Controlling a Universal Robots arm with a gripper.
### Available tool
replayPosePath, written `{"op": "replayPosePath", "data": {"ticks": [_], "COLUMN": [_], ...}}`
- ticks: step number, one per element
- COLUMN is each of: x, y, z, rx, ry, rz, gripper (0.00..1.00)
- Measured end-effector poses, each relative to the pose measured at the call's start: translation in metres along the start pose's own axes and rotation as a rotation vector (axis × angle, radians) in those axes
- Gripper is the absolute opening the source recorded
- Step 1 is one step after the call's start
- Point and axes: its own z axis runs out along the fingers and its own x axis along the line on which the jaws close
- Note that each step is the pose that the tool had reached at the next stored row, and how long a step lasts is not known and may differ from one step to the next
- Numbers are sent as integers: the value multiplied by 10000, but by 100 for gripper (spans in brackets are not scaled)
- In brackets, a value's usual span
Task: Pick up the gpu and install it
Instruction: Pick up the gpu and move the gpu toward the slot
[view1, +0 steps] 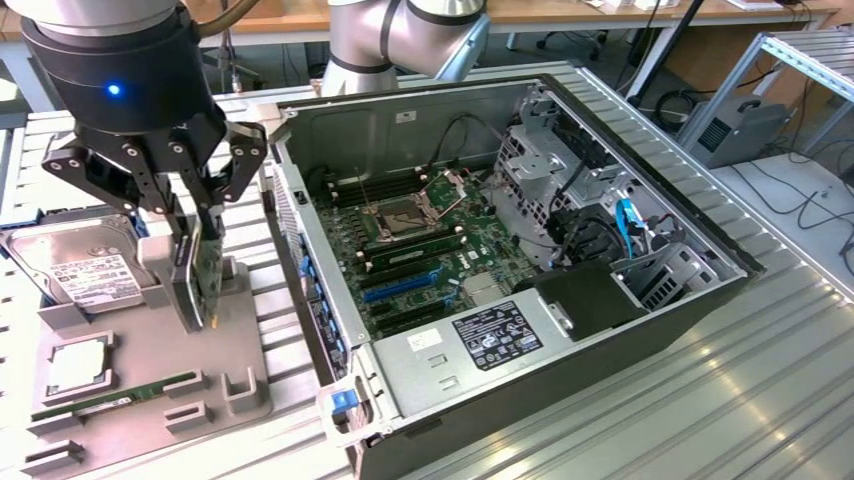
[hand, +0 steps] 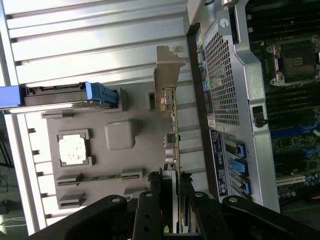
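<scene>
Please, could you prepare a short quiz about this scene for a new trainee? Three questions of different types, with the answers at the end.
1. Multiple choice: the gripper is shut on which part?
A) the hard drive
B) the graphics card
C) the memory stick

2. True or false: the graphics card already sits inside the computer case.

3. Fill in the missing word: in the exterior view, the grey tray that holds the parts lies on the ___ side of the computer case.

Key: 1 B; 2 false; 3 left.
</scene>
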Motion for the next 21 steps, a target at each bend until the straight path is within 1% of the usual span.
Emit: {"op": "replayPosePath", "data": {"ticks": [21], "x": [-2], "y": [1], "z": [-88], "rx": [0], "ry": [0], "rz": [0], "gripper": [27]}}
